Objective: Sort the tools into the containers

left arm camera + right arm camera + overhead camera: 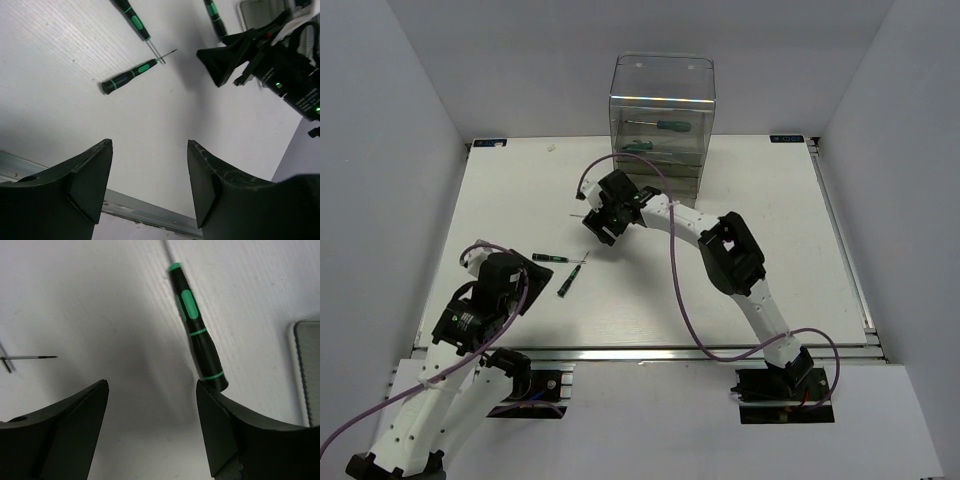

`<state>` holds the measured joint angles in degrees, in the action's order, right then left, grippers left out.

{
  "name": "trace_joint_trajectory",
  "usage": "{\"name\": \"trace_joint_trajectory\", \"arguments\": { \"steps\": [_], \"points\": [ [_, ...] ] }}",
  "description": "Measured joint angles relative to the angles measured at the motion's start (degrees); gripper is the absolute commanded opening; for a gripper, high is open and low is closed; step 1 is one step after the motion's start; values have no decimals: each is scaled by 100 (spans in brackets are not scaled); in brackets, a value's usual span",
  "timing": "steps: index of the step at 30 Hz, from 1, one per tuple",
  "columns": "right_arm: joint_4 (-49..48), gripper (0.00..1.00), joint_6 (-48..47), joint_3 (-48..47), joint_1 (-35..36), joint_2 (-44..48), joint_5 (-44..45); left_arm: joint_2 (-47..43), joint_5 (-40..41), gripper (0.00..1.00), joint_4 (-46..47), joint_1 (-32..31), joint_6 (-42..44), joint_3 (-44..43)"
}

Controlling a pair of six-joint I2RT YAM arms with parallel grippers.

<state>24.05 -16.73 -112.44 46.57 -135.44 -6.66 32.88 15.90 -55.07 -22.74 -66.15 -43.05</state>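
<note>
The container [662,95] is a tall clear box at the back of the table. Its stacked drawers [665,150] hold green-handled screwdrivers [660,126]. Two green-and-black screwdrivers [550,257] [569,279] lie on the table at front left and show in the left wrist view [132,20] [131,76]. My left gripper [150,145] hangs open above bare table near them, holding nothing. My right gripper [152,385] is open and empty in front of the container [600,225]. A third screwdriver [196,332] lies just beyond its right finger [215,425], touching or nearly so.
A grey drawer corner [306,370] shows at the right edge of the right wrist view. A thin metal shaft [30,358] lies to the left there. The table's metal front rail [125,205] runs just behind my left fingers. White walls enclose the table.
</note>
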Motion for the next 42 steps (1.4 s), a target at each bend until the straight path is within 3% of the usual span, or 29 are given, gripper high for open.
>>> {"name": "trace_joint_trajectory", "arguments": {
  "steps": [9, 11, 15, 17, 20, 22, 23, 24, 26, 27, 29, 31, 32, 33, 34, 37, 42],
  "points": [
    [-197, 68, -94, -63, -120, -50, 101, -15, -4, 71, -153, -2, -142, 214],
    [-197, 70, -284, -70, -144, -44, -125, -15, -7, 71, -149, -2, -142, 232],
    [-341, 84, -763, 63, -192, 61, -647, -31, -28, 71, -118, -4, -168, 339],
    [-446, 85, -940, 94, -199, 107, -767, -50, -44, 71, -87, -4, -188, 422],
    [-765, 81, -1067, 76, -223, 109, -769, -72, -52, 71, -26, -4, -205, 498],
    [-837, 71, -975, -13, -267, 94, -772, -74, -50, 71, 68, -4, -199, 520],
    [-898, 65, -901, -42, -306, 94, -828, -59, -46, 65, 131, -4, -186, 520],
    [-946, 50, -826, -61, -356, 101, -933, -31, -33, 59, 236, -4, -151, 520],
    [-968, 38, -717, -42, -479, 153, -1250, 111, 17, 38, 472, -4, -15, 516],
    [-999, 30, -675, 81, -560, 234, -1508, 260, 42, 22, 586, -4, 109, 494],
    [-931, 28, -732, 525, -726, 584, -2044, 662, 114, 7, 776, -2, 382, 385],
    [-857, 33, -881, 1196, -905, 1134, -2702, 1196, 162, 4, 903, 9, 625, 190],
    [-758, 38, -981, 1567, -997, 1482, -3047, 1453, 144, 7, 984, 42, 721, 103],
    [-695, 52, -1088, 1882, -1093, 1821, -3335, 1731, 98, 31, 1088, 83, 815, 35],
    [-699, 57, -1178, 2151, -1167, 2131, -3517, 2028, 33, 44, 1191, 160, 916, -7],
    [-721, 64, -1478, 3060, -1268, 3224, -3864, 2824, -210, 68, 1423, 470, 1008, -66],
    [-800, 63, -1517, 4028, -1163, 4483, -3665, 4170, -428, 76, 1582, 990, 868, -328]
  ]
}}
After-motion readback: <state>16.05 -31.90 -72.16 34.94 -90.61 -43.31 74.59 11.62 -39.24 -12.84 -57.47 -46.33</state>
